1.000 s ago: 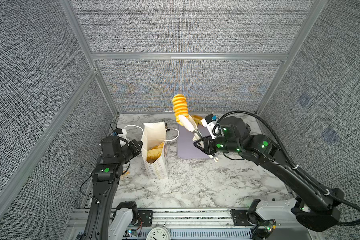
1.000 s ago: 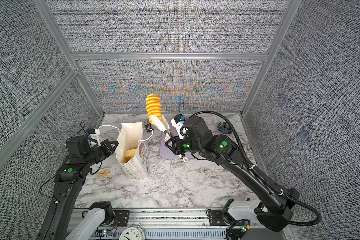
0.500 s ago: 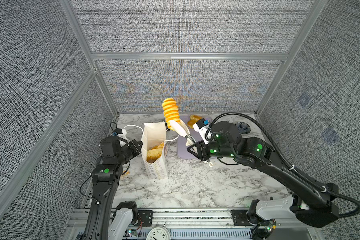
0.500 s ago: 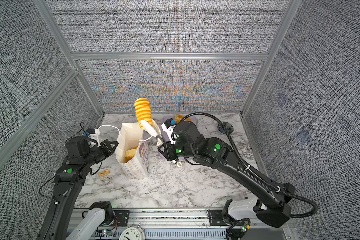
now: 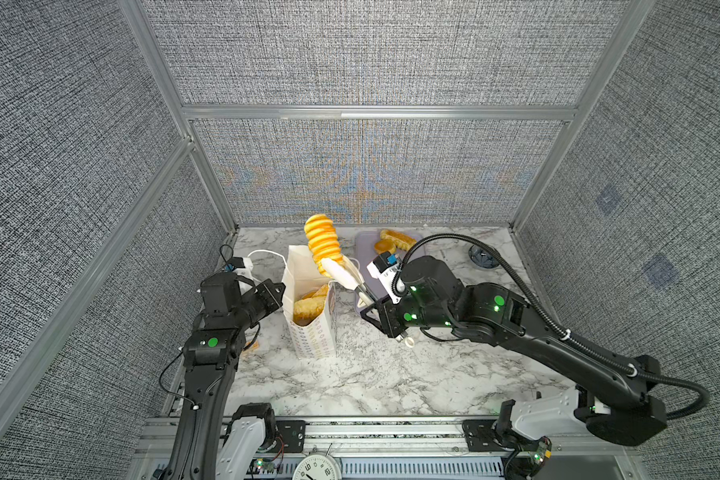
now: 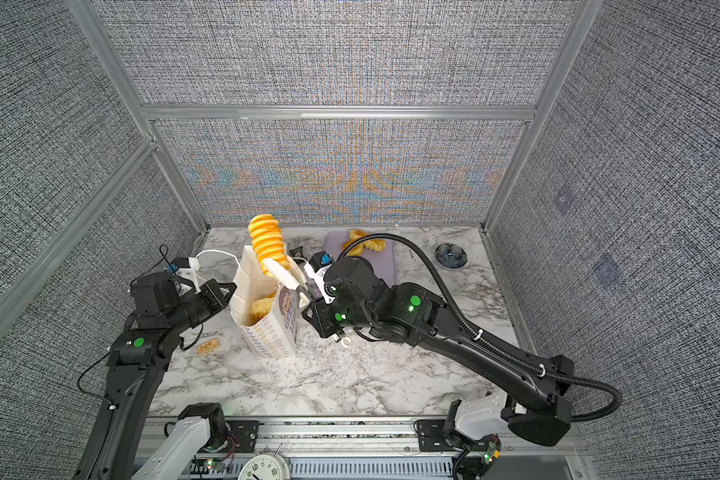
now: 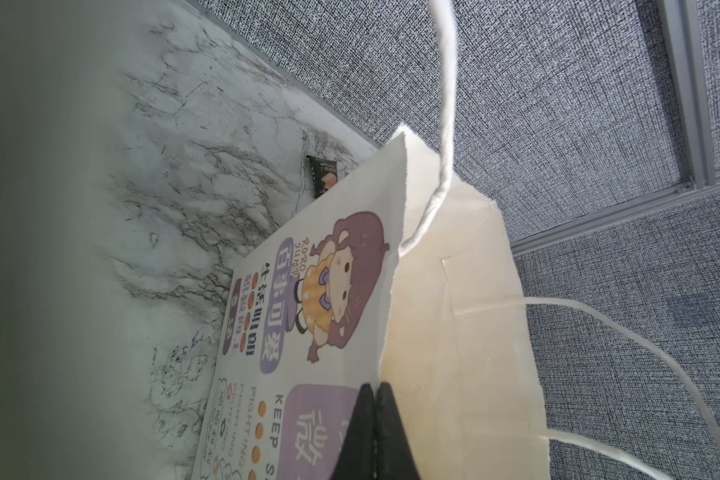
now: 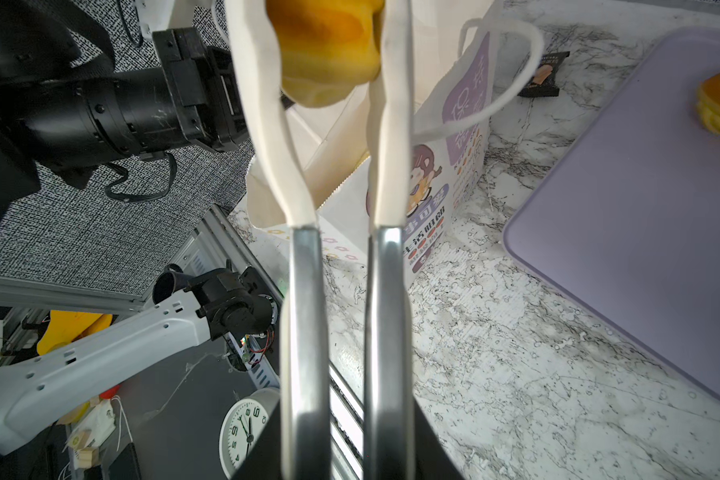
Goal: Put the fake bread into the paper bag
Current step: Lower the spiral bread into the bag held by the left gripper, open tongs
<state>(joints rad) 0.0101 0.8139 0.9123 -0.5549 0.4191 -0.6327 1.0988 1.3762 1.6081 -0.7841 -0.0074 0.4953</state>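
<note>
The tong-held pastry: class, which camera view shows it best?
Both top views: the pastry shows nearly whole above the paper bag. Right wrist view shows only its end between the tongs; left wrist view, nothing.

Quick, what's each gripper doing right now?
Left gripper: closed, pinching the paper bag at its rim.
Right gripper: closed on tongs that clamp a ridged yellow pastry.

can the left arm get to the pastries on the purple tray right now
Probably not: the left fingers are shut on the paper bag's rim, and the right arm crosses the way.
</note>
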